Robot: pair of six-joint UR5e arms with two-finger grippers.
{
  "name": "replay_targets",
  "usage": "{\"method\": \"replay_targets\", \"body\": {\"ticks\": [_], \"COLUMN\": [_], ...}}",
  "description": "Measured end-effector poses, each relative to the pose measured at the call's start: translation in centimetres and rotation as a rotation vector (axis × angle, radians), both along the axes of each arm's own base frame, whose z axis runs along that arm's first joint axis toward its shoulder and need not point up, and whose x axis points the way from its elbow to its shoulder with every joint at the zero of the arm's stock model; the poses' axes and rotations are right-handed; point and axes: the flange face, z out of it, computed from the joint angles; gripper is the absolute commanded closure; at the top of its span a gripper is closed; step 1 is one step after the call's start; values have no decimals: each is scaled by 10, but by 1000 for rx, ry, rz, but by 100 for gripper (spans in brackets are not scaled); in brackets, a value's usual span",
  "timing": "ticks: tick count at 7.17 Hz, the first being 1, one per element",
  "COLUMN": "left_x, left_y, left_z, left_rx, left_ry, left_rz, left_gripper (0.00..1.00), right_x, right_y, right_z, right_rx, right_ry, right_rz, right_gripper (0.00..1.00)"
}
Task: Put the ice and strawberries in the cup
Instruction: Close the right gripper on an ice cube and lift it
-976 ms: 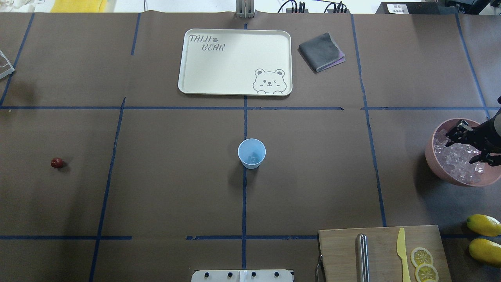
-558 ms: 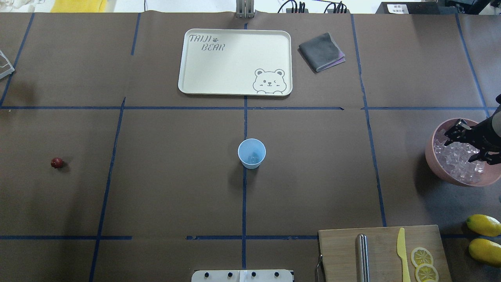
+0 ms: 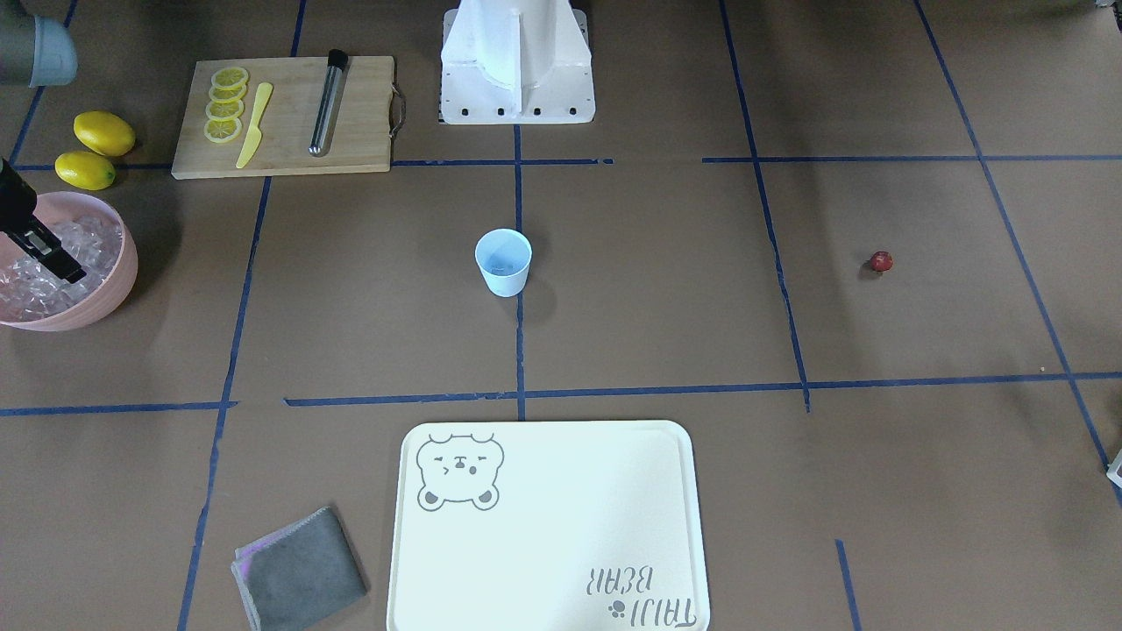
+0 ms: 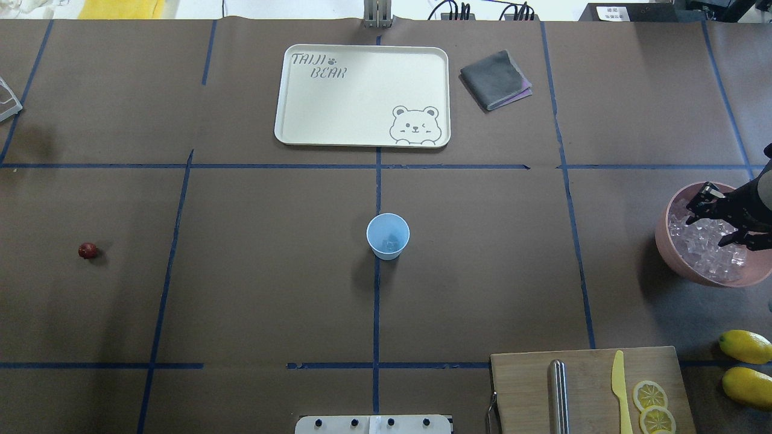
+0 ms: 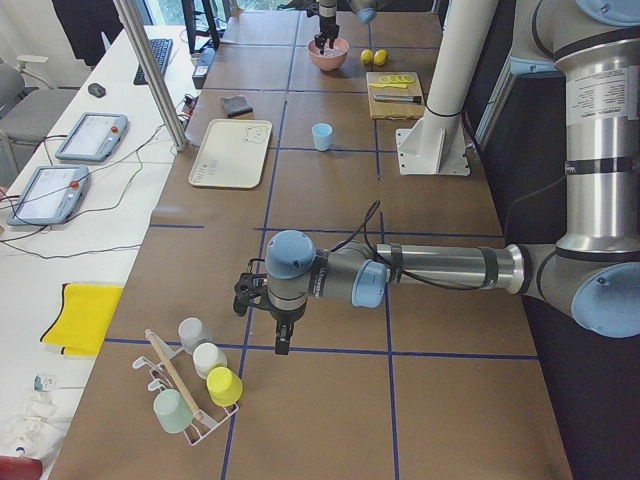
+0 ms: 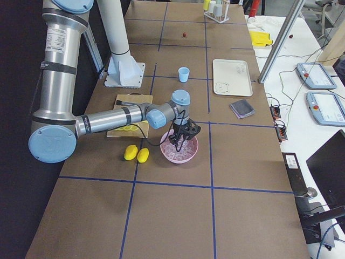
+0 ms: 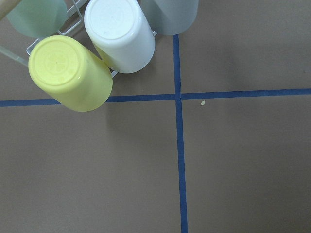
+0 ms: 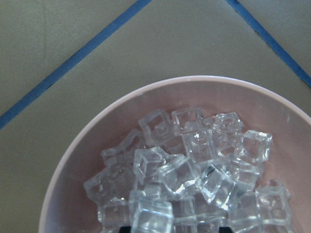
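The pale-blue cup (image 4: 388,236) stands upright at the table's middle, with a bit of clear ice in its bottom; it also shows in the front view (image 3: 504,261). The dark-red strawberry (image 4: 88,251) lies alone at the far left. More ice (image 8: 194,165) fills the pink bowl (image 4: 669,247) at the right edge. My right gripper (image 4: 711,220) hangs open over the ice in the bowl, fingers spread. My left gripper (image 5: 262,320) shows only in the exterior left view, low over the table near a cup rack; I cannot tell whether it is open.
A cream bear tray (image 4: 289,120) and a folded grey cloth (image 4: 496,79) lie at the back. A cutting board (image 4: 525,386) with a yellow knife, lemon slices and a metal bar sits front right, two lemons (image 4: 745,346) beside it. A rack of cups (image 7: 119,34) is under the left wrist.
My right gripper has shifted slightly toward the back left over the bowl and stays open. The cup and the strawberry have not moved.
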Motion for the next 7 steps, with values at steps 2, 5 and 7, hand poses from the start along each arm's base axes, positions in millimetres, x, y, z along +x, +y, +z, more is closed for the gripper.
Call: {"method": "replay_targets", "body": {"ticks": [2,5,7], "left_x": [0,0,0], "left_y": [3,5,7], "left_z": [2,4,6], "left_rx": [5,7,4], "left_ry": [-2,-3,-3], "left_rz": [0,-1,0], "left_gripper": [0,0,0], "right_x": [0,0,-1], "right_y": [0,-2,-4], "right_z": [0,-2,-3], "right_rx": [3,11,18], "right_ry": [3,7,11], "right_rz": [2,7,9], "right_gripper": [34,34,36]}}
